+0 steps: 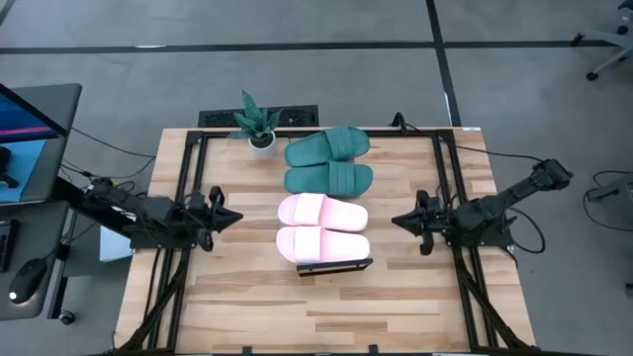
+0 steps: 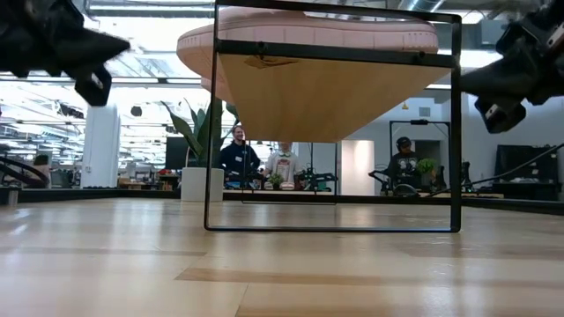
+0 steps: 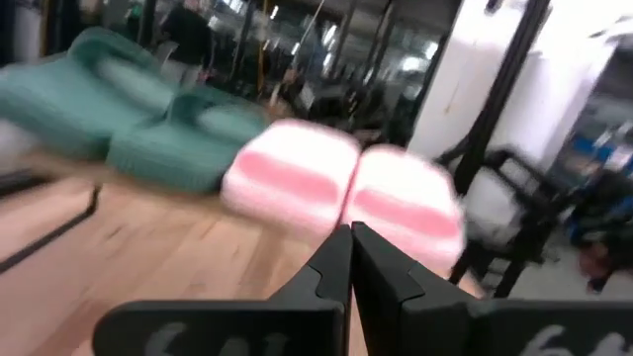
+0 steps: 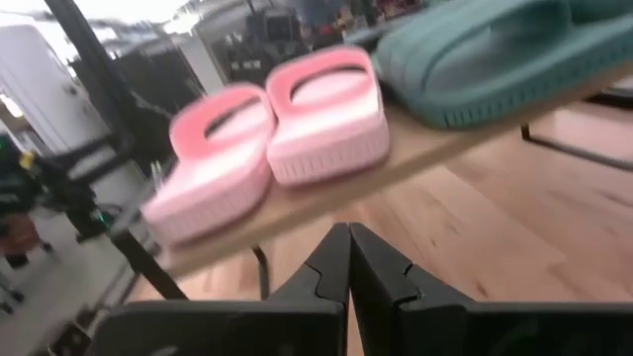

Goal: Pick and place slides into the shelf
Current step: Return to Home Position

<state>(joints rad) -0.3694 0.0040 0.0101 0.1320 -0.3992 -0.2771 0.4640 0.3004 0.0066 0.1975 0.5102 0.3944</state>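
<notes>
Both pairs of slides lie on their soles, side by side in a row, on the shelf's light plank top in the middle of the table. The pink slides (image 1: 321, 226) (image 3: 341, 188) (image 4: 282, 129) are nearer, the green slides (image 1: 329, 163) (image 3: 148, 119) (image 4: 495, 59) farther. The shelf's dark frame (image 1: 334, 267) (image 2: 335, 229) (image 4: 148, 257) stands on the table. My left gripper (image 1: 235, 216) (image 3: 349, 232) hovers shut, left of the pink pair. My right gripper (image 1: 396, 221) (image 4: 347, 232) hovers shut to their right. Both point level at the pink slides and touch nothing.
A small potted plant (image 1: 259, 127) (image 2: 198, 132) stands on the table's far side, left of the green slides. Dark rails (image 1: 188, 198) (image 1: 450, 188) run along the table under each arm. Bare wood (image 1: 316, 316) lies near the shelf's front. People stand in the room beyond (image 2: 240, 154).
</notes>
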